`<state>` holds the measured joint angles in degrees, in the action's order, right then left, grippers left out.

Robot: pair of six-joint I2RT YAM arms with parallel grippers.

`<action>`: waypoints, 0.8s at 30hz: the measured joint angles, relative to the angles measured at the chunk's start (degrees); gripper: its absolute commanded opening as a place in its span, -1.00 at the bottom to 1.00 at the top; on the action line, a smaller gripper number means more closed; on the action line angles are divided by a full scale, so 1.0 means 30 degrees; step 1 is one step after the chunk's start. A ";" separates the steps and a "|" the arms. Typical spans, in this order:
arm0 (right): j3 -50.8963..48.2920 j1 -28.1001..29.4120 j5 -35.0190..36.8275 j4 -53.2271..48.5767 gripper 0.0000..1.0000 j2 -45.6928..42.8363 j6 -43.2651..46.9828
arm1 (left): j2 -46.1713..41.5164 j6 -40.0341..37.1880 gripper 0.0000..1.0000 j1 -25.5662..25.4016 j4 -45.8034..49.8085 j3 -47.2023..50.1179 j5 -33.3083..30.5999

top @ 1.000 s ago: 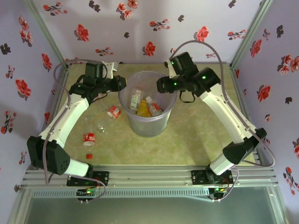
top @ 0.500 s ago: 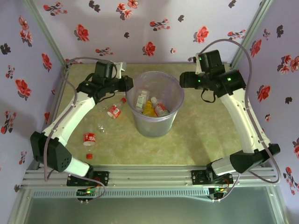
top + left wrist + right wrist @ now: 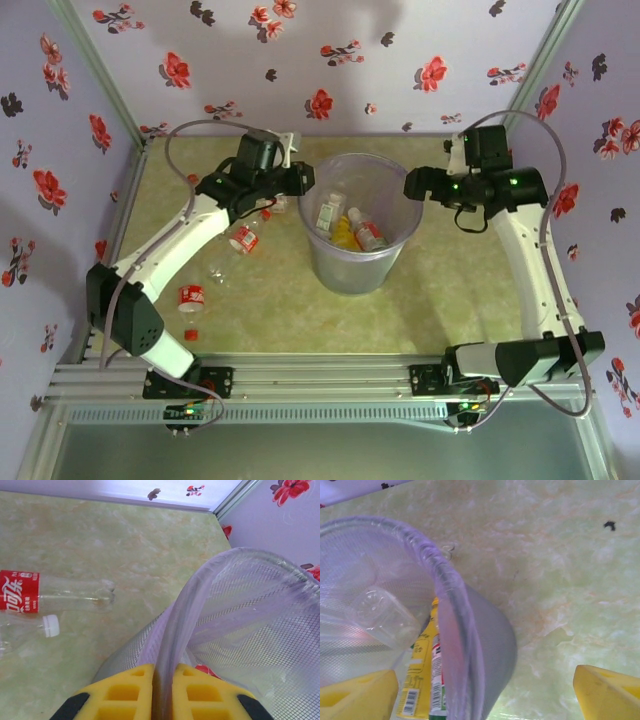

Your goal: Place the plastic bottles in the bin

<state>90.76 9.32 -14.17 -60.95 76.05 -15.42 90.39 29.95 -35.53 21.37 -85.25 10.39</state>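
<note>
1. While several bottles lie loose, the bin (image 3: pixel 398 205) stands upright toward the far edge of the worktop (image 3: pixel 450 300), about midway between its left and right edges.
2. Left gripper (image 3: pixel 162 690): closed narrow on the bin's rim, with the thin wall pinched between both yellow fingers (image 3: pixel 125 692).
3. Right gripper (image 3: pixel 482 692): spread wide, holding nothing. The opposite rim passes between its fingers, with no contact evident.
4. Bin contents: yellow bottle (image 3: pixel 345 232), white-labelled bottle (image 3: pixel 328 212), white-capped bottle (image 3: pixel 368 236).
5. Outstanding, on the worktop left of the bin:
   - red-labelled bottle (image 3: pixel 243 238), nearest the bin
   - clear bottle (image 3: pixel 215 270), faint
   - second red-labelled bottle (image 3: pixel 190 297), toward the near-left corner
   - loose red cap (image 3: pixel 190 333), near that bottle
6. Step in hand, as judged: steadying or placing the bin by its rim ahead of further collection.
7. Handling notes:
   - The wall looks flexible, so any shift should be slow and level, or the bin may tip and spill its contents.
   - The left gripper should open fully and rise straight off the rim before swinging away.
   - The right gripper should lift clear of the rim rather than drag across it.
   - The nearest red-labelled bottle suits the left arm, gripped across its body.
</note>
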 measured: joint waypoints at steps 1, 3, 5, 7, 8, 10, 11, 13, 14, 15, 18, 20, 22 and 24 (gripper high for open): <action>-0.0146 -0.0007 -0.0306 0.0073 0.76 0.0102 -0.0029 | 0.0117 0.0051 -1.00 -0.0102 -0.0124 -0.0073 -0.0044; -0.0350 0.0000 -0.0699 0.0240 0.71 0.0342 -0.0066 | 0.0277 0.0131 -1.00 -0.0255 -0.0393 -0.0131 -0.0117; -0.0568 0.0000 -0.0925 0.0423 0.61 0.0576 -0.0066 | 0.0393 0.0153 -1.00 -0.0328 -0.0510 -0.0211 -0.0124; -0.0721 0.0000 -0.0933 0.0459 0.50 0.0787 -0.0073 | 0.0517 0.0197 -1.00 -0.0364 -0.0546 -0.0328 -0.0117; -0.0794 0.0000 -0.0925 0.0525 0.44 0.0867 -0.0066 | 0.0576 0.0197 -1.00 -0.0379 -0.0546 -0.0386 -0.0124; -0.0823 0.0000 -0.0918 0.0532 0.29 0.1020 -0.0073 | 0.0714 0.0189 -1.00 -0.0415 -0.0554 -0.0510 -0.0117; -0.0823 0.0000 -0.0918 0.0568 0.24 0.1086 -0.0066 | 0.0758 0.0189 -1.00 -0.0437 -0.0554 -0.0568 -0.0117; -0.0823 0.0000 -0.0860 0.0678 0.10 0.1180 -0.0066 | 0.0780 0.0182 -0.92 -0.0459 -0.0561 -0.0576 -0.0124; -0.0823 0.0000 -0.0823 0.0714 0.03 0.1195 -0.0051 | 0.0780 0.0168 -0.89 -0.0459 -0.0561 -0.0576 -0.0124; -0.0831 0.0000 -0.0787 0.0758 -0.03 0.1231 -0.0073 | 0.0780 0.0124 -0.84 -0.0459 -0.0561 -0.0583 -0.0124; -0.0831 0.0000 -0.0721 0.0816 -0.15 0.1246 -0.0051 | 0.0780 0.0015 -0.64 -0.0459 -0.0546 -0.0605 -0.0124; -0.0831 -0.0007 -0.0663 0.0831 -0.20 0.1246 -0.0036 | 0.0838 -0.0153 -0.47 -0.0466 -0.0539 -0.0641 -0.0124; -0.0831 0.0000 -0.0634 0.0852 -0.26 0.1246 -0.0058 | 0.1064 -0.0372 -0.22 -0.0561 -0.0423 -0.0678 -0.0175; -0.0831 0.0000 -0.0634 0.0852 -0.36 0.1246 -0.0036 | 0.1311 -0.0517 0.00 -0.0619 -0.0284 -0.0678 -0.0197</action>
<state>88.27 9.32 -16.08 -58.39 79.79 -15.53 94.32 28.40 -37.39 20.51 -87.29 9.80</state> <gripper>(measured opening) 0.357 0.425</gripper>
